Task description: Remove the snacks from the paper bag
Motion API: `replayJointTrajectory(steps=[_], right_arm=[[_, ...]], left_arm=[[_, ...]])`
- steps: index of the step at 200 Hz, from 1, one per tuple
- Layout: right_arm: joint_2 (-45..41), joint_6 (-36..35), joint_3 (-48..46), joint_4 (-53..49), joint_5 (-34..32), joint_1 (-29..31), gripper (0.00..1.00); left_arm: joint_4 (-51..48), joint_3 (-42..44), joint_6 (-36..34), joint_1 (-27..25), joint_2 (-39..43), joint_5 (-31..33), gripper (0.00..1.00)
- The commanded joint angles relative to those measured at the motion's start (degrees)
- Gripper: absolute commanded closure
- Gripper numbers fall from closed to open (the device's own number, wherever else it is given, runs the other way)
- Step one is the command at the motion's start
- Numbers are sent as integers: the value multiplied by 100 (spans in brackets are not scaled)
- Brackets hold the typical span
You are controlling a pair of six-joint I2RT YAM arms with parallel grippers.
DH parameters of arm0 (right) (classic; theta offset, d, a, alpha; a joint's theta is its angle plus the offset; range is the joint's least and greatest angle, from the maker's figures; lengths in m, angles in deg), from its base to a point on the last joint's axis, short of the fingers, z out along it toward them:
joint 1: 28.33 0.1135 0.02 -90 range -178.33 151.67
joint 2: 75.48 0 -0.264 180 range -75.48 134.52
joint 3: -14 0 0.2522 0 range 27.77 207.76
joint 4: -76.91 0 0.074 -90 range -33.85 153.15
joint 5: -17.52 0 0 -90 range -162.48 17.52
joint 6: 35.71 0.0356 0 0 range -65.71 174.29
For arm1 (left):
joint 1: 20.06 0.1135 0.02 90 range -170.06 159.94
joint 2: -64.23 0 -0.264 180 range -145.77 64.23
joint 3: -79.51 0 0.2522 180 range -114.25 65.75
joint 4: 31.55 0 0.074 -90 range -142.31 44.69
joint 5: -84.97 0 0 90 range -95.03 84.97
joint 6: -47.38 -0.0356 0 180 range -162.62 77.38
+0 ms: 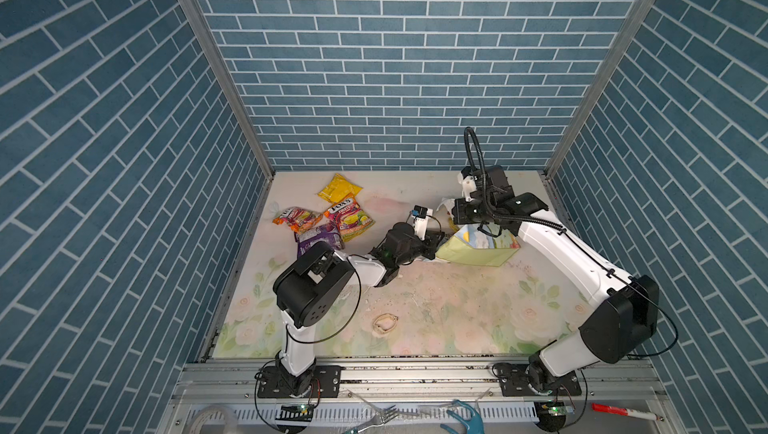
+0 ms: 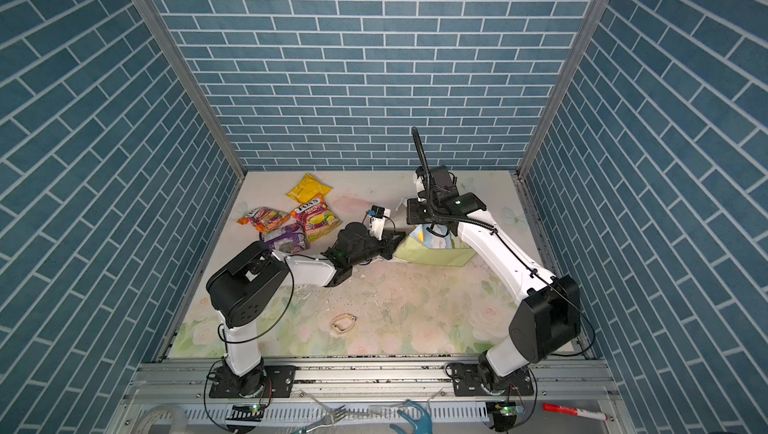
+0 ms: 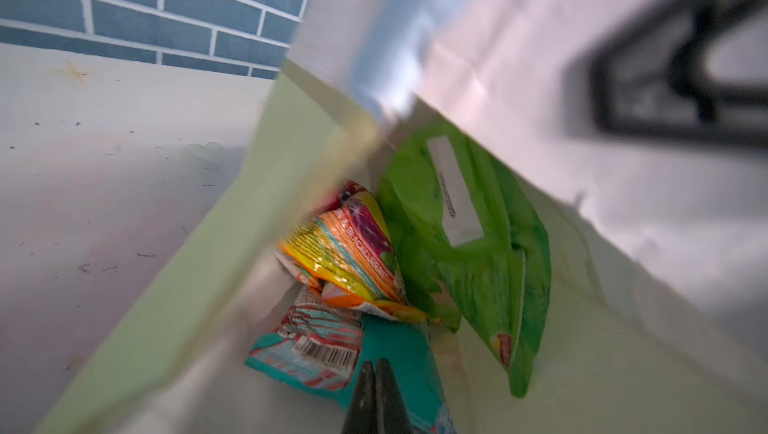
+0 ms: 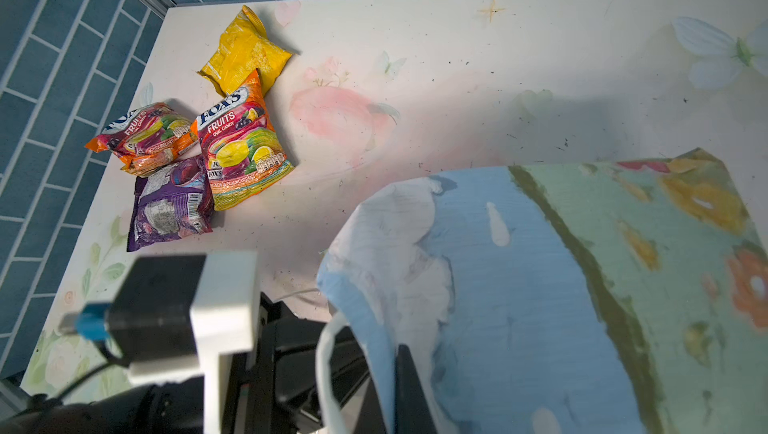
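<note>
**Bench (image 1: 415, 307) scene, both arms at the paper bag.** The paper bag (image 1: 478, 251) lay tipped over right of the bench's middle in both top views, its mouth turned toward the left arm. The right pincer (image 4: 397, 359) was closed on the bag's upper rim; both dark fingers (image 4: 409, 390) showed, one on each side of the rim.

The left pincer (image 3: 376, 373) reached into the mouth, its tips pressed together near a teal packet (image 3: 307, 348). Whether a fold was caught between them could not be told. Just beside the teal packet, inside the bag, lay an orange-and-yellow candy bag (image 3: 349, 261) and, touching it, a larger bright green bag (image 3: 478, 244).

Four snacks lay outside, clustered near the bench's far left corner, well apart from the paper bag:
- a yellow packet (image 1: 339, 190), nearest the back wall;
- two FOX'S bags (image 1: 297, 219) (image 1: 350, 219);
- a purple packet (image 1: 318, 240), touching both FOX'S bags.

A small beige loop (image 1: 384, 323) lay alone on the near part of the bench.
</note>
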Motion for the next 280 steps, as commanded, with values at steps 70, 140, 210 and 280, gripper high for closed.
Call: replayJointTrajectory(steps=[70, 140, 210, 280], right_arm=[[142, -20, 507, -224, 152, 30, 100], [282, -240, 726, -317, 173, 30, 100], [371, -311, 767, -232, 245, 30, 100], [154, 1, 455, 215, 665, 30, 100]], left_arm=[[519, -597, -330, -241, -810, -937, 74], [679, -1396, 830, -240, -1615, -1177, 16], [326, -2240, 1644, -309, -2295, -905, 0], [-103, -3358, 1888, -440, -2952, -267, 1]])
